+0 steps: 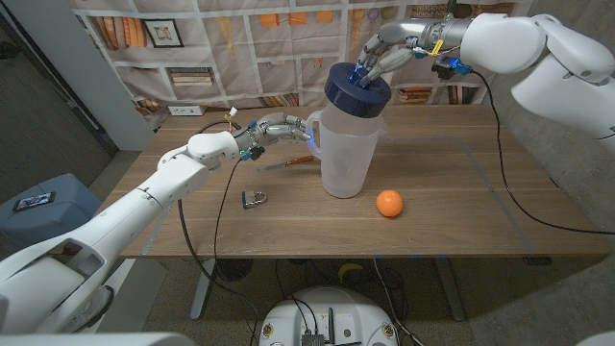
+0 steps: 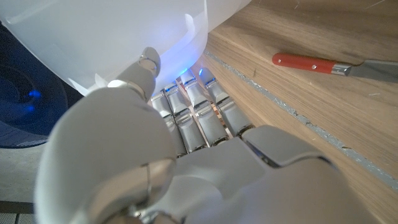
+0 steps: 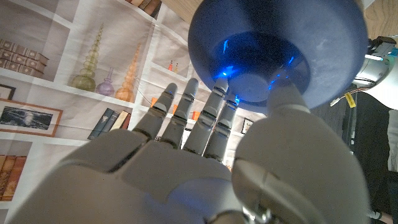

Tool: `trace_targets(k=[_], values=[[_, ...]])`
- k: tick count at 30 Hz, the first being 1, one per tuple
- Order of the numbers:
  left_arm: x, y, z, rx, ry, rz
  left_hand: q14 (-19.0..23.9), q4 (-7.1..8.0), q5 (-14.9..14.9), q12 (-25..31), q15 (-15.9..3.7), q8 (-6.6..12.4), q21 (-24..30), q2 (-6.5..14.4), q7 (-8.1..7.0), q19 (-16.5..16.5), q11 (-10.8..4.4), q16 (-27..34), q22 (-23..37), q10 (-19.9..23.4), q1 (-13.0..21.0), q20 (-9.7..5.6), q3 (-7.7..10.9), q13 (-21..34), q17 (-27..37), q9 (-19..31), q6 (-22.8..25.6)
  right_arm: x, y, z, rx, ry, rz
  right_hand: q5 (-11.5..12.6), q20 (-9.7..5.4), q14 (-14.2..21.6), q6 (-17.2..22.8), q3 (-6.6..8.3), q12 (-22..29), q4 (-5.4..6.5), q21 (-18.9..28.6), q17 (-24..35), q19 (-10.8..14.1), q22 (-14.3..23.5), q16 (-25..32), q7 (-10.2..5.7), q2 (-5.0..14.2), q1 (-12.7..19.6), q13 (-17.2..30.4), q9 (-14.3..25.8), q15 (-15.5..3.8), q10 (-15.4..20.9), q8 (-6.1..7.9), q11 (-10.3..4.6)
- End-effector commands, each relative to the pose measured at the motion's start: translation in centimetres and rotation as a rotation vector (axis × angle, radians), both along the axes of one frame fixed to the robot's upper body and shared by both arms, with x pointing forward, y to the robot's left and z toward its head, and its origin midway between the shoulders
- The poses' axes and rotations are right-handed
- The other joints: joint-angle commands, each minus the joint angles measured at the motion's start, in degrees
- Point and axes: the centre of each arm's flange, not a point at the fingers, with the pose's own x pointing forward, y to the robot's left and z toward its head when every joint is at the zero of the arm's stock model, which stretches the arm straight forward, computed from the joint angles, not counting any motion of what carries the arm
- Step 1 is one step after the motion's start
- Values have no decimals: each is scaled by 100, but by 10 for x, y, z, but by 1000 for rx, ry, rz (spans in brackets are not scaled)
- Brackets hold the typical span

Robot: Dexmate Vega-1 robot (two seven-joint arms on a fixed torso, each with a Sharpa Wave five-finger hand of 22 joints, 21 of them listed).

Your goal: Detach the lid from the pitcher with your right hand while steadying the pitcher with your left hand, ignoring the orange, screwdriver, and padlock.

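Note:
A translucent white pitcher (image 1: 346,154) stands mid-table with a dark blue lid (image 1: 354,91) at its rim, slightly tilted. My left hand (image 1: 274,130) reaches in from the left and grips the pitcher's handle; in the left wrist view its fingers (image 2: 199,112) curl around the white pitcher (image 2: 112,31) wall. My right hand (image 1: 389,48) comes from above right and pinches the lid's centre. The right wrist view shows that hand (image 3: 205,162) with thumb and fingers on the knob of the lid (image 3: 298,37). I cannot tell whether the lid is free of the rim.
A red-handled screwdriver (image 1: 288,161) lies just left of the pitcher, also in the left wrist view (image 2: 305,62). A padlock (image 1: 254,199) sits nearer the front left. An orange (image 1: 389,203) rests front right of the pitcher. A black cable (image 1: 500,154) crosses the right side.

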Motion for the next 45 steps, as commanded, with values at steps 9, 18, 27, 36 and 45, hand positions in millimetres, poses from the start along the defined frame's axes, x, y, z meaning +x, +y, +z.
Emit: trace_targets(k=[9,18,27,36,45], values=[[2,7,-9,-16,26,4,-337,177,30,0,-570,-34,-53,30,-18,-213,-7,-20,7,-333,-343,-763,145,17,1,28,-311,-2,-11,15,8,-23,-76,36,13,33,212,-36,24,6,-8,4,4,18,9,-190,635,299,21,7,-809,66,24,-49],[3,8,-11,-4,42,-9,-567,194,29,-11,-522,-54,-61,-70,-44,-330,20,-7,6,-670,-509,-679,110,17,-1,26,-608,4,-22,21,23,-11,-114,38,18,25,220,-41,17,3,-6,3,4,18,-1,-191,640,302,27,6,-811,60,19,-49],[3,10,-10,-19,44,-3,-828,196,28,-9,-439,-45,-75,-155,-38,-456,61,-28,7,-918,-636,-599,66,23,-5,30,-783,13,-31,24,29,9,-153,38,23,27,218,-51,5,6,-5,5,0,18,-2,-191,643,295,29,5,-805,47,10,-49],[4,10,-9,-10,55,-42,-1478,182,18,-29,-176,-71,-70,-245,-35,-601,277,-4,9,-1556,-700,-371,-180,28,37,33,-1268,19,-34,22,28,9,-184,39,22,18,197,-58,-3,5,-4,1,-1,18,-16,-192,643,290,36,3,-800,35,-7,-49],[5,11,-7,5,66,-76,-2015,195,22,-23,-2,-56,-103,-299,-53,-881,407,1,-1,-2146,-750,-233,-407,18,29,25,-1628,28,-40,20,26,25,-212,34,34,4,176,-77,-20,8,-4,1,-7,18,-27,-191,635,275,39,1,-794,14,-28,-48]])
